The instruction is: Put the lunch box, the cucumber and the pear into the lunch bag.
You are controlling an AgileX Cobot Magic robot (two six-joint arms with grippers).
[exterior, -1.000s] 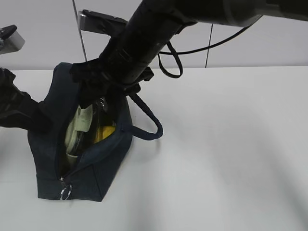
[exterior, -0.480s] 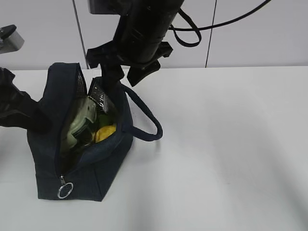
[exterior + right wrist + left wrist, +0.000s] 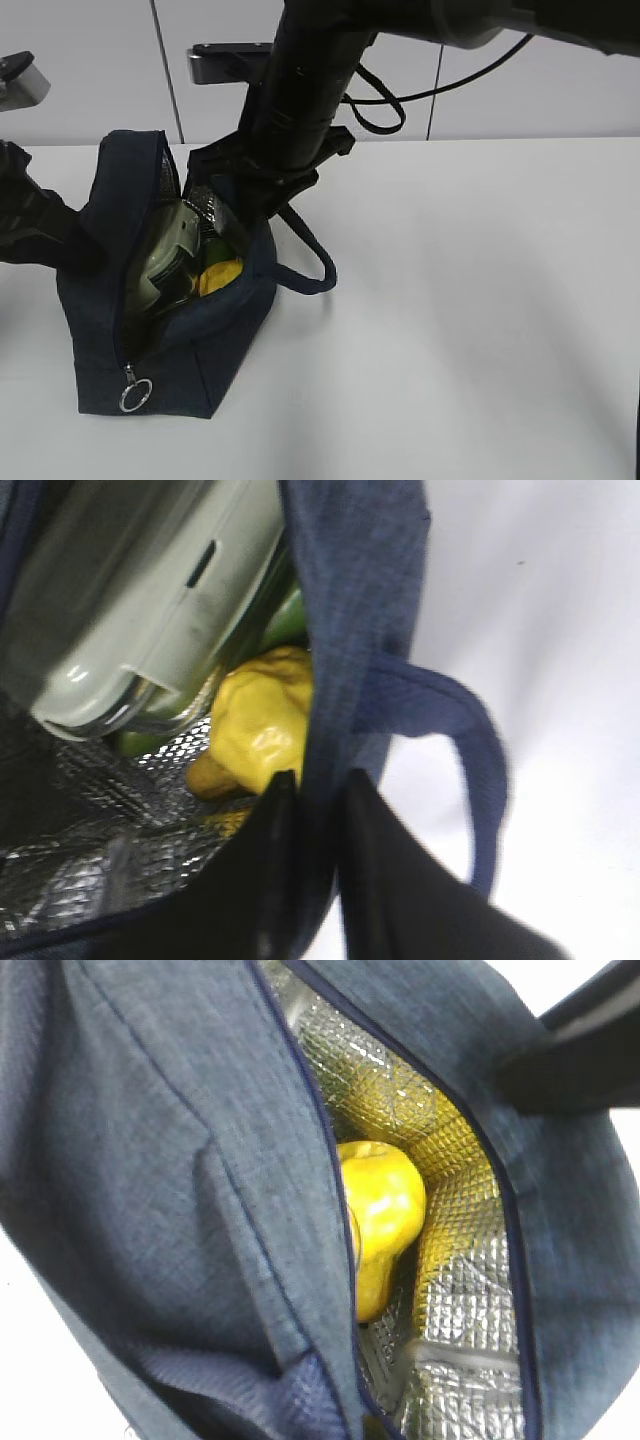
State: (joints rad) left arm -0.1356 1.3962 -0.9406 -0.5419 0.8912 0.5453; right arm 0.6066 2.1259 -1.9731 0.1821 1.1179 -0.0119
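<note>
The navy lunch bag (image 3: 215, 340) stands open at the left of the table. Inside lie the sage-lidded lunch box (image 3: 165, 262), the yellow pear (image 3: 218, 275) and a bit of the green cucumber (image 3: 287, 613). The right wrist view shows the box (image 3: 130, 590), the pear (image 3: 262, 720) and the bag wall (image 3: 350, 570). My right gripper (image 3: 318, 780) is shut on the bag's right wall, one finger inside and one outside; it also shows in the exterior view (image 3: 235, 205). My left gripper (image 3: 70, 245) holds the bag's left wall (image 3: 150, 1160), its fingers hidden by bunched fabric. The pear (image 3: 380, 1210) rests against silver lining.
The bag's strap handle (image 3: 310, 255) loops out to the right. The silver ring pull (image 3: 135, 395) hangs at the bag's near end. The white table (image 3: 480, 300) stretches to the right, with a pale panelled wall behind. The right arm crosses above the bag.
The right gripper was down in the bag, lifted out above it, then came down onto the bag's right wall. The left arm and the bag have stayed put.
</note>
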